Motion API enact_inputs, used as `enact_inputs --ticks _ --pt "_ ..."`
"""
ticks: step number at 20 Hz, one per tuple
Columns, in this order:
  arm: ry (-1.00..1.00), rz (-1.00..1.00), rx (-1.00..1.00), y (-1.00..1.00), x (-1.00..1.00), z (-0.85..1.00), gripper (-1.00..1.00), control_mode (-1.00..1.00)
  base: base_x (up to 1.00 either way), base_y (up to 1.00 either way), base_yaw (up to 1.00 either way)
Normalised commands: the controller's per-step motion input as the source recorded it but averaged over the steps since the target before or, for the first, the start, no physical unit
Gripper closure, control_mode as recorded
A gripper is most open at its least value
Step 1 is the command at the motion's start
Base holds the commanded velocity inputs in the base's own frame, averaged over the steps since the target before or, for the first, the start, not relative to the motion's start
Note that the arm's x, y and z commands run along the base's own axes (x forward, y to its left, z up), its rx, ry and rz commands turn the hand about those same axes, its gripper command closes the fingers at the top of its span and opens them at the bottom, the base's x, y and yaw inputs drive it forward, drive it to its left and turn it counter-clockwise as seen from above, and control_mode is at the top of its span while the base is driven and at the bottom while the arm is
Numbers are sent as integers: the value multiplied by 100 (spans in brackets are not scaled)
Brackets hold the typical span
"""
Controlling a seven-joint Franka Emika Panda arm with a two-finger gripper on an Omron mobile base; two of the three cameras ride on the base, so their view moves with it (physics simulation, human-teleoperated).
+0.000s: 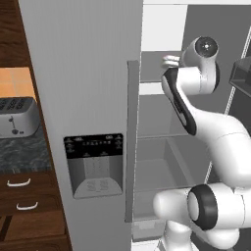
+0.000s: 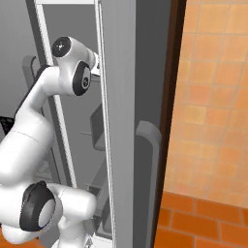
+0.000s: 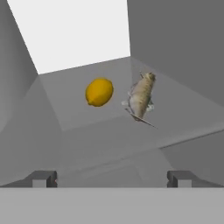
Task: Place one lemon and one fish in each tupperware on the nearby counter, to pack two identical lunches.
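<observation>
A yellow lemon [image 3: 99, 92] lies on a grey fridge shelf [image 3: 78, 127], and a tan fish [image 3: 141, 96] lies just to its right, a small gap between them. My gripper [image 3: 111, 178] is open and empty, hanging in front of the shelf edge and short of both. Its two dark fingertips [image 3: 43, 178] stand wide apart. The white arm [image 1: 196, 117] reaches into the open fridge compartment. A strip of the dark marbled counter [image 1: 22, 154] lies at the far left. The tupperware is out of view.
The closed grey fridge door with its dispenser panel [image 1: 93, 164] and long handle [image 1: 131, 142] stands left of the arm. A silver toaster [image 1: 17, 116] sits on the counter above wooden drawers [image 1: 22, 193]. An orange tiled wall [image 2: 213, 97] flanks the fridge on the right.
</observation>
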Motion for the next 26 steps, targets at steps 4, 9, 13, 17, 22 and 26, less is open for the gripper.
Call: enact_inputs --ticks 4,9,13,17,22,26 --pt "4 0 0 -3 91 -2 -100 -100 0 0 0" --pt "3 0 0 -12 87 -2 -100 -100 0 0 0" --pt "0 0 0 -19 69 -16 -100 -100 0 0 0" --pt "0 0 0 -21 45 -28 -100 -100 0 0 0" --pt "0 0 0 -11 60 -23 -100 -100 0 0 0" --pt "0 0 0 -6 58 -16 -100 -100 0 0 0"
